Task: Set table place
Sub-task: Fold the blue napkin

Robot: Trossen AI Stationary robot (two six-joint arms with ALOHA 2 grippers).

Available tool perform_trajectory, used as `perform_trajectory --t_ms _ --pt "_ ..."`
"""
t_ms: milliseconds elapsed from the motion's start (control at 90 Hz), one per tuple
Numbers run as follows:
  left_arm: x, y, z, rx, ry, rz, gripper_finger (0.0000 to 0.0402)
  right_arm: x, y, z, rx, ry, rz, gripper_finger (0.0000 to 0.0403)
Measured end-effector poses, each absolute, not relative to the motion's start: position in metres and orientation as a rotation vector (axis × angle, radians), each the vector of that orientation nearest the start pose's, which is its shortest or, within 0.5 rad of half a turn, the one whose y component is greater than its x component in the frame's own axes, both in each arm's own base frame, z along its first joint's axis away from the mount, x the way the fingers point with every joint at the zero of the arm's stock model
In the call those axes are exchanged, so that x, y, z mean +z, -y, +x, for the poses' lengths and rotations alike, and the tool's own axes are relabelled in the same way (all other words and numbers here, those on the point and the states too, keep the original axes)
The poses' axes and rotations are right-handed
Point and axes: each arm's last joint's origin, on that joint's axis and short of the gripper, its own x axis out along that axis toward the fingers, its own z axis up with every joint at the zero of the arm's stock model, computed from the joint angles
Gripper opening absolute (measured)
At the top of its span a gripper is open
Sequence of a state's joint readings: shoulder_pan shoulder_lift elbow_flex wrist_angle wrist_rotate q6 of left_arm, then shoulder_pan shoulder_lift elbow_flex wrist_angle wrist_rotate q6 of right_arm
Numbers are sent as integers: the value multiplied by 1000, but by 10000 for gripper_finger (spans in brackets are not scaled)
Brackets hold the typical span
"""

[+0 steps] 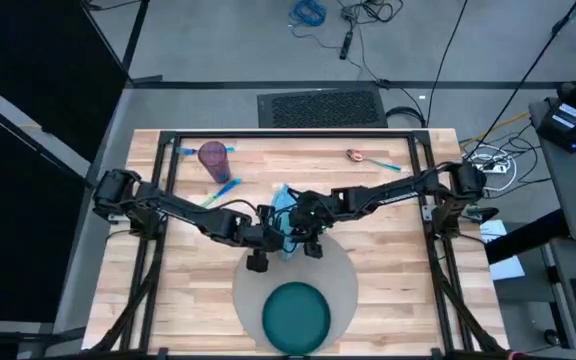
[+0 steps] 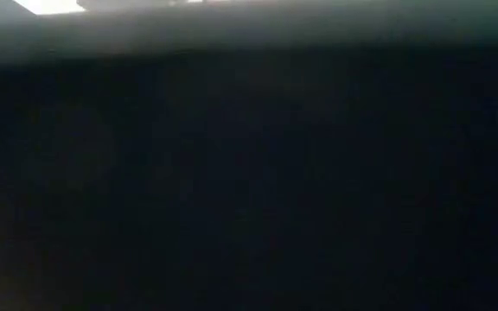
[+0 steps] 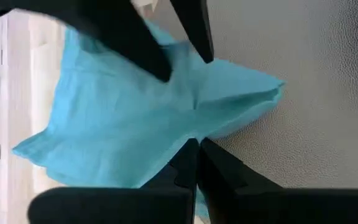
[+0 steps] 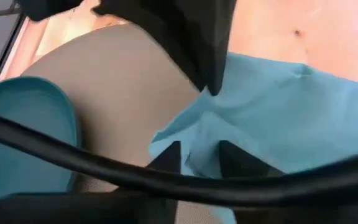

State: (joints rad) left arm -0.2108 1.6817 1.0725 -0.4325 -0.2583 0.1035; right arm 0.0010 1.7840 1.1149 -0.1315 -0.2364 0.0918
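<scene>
Butcher-block table (image 1: pixel 388 250) filling mid-frame; grey round placemat (image 1: pixel 340 268) at lower centre, teal plate (image 1: pixel 296 317) already on it. Light blue napkin (image 1: pixel 286 212) bunched at placemat's upper edge, left hand (image 3: pixel 197 144) pinching a fold, right hand (image 4: pixel 199 154) spread over cloth. Purple cup (image 1: pixel 214 157) upper left, spoon (image 1: pixel 368 159) upper right, unplaced. No legible writing.

Crowded at mid-bench: both claws (image 1: pixel 286 243) met over the blue napkin (image 1: pixel 285 205) at the grey placemat's (image 1: pixel 343 265) far edge. Open behind, with a purple cup (image 1: pixel 214 157) far-left and a spoon (image 1: pixel 356 156) far-right. Bare planks of the bench (image 1: pixel 408 280) lay open on either side of the placemat and teal plate (image 1: pixel 296 315).
</scene>
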Motion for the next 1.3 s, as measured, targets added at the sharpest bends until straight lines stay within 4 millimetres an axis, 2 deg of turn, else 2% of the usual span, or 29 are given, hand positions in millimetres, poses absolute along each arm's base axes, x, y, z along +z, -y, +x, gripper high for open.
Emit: perform_trajectory --t_ms 133,233,400,567,878,978,1100,1300 --pt "191 61 324 29 -1053 316 0 190 -6 374 157 -779 160 173" --pt "189 60 320 78 -1088 357 0 197 -3 376 119 -788 125 193" --pt "188 64 316 103 -1115 370 0 216 7 376 7 -905 38 200" --pt "186 70 309 68 -1169 358 0 230 17 370 -52 -1035 34 197" --pt "183 71 301 97 -1247 352 0 210 36 340 -133 -1320 118 187" --pt "184 75 300 104 -1234 373 0 198 38 334 -147 -1350 132 187" --pt "185 81 299 192 -1190 479 0 187 41 328 -160 -1368 151 187" --pt "186 84 298 220 -1174 510 0 180 48 325 -191 -1368 168 187"
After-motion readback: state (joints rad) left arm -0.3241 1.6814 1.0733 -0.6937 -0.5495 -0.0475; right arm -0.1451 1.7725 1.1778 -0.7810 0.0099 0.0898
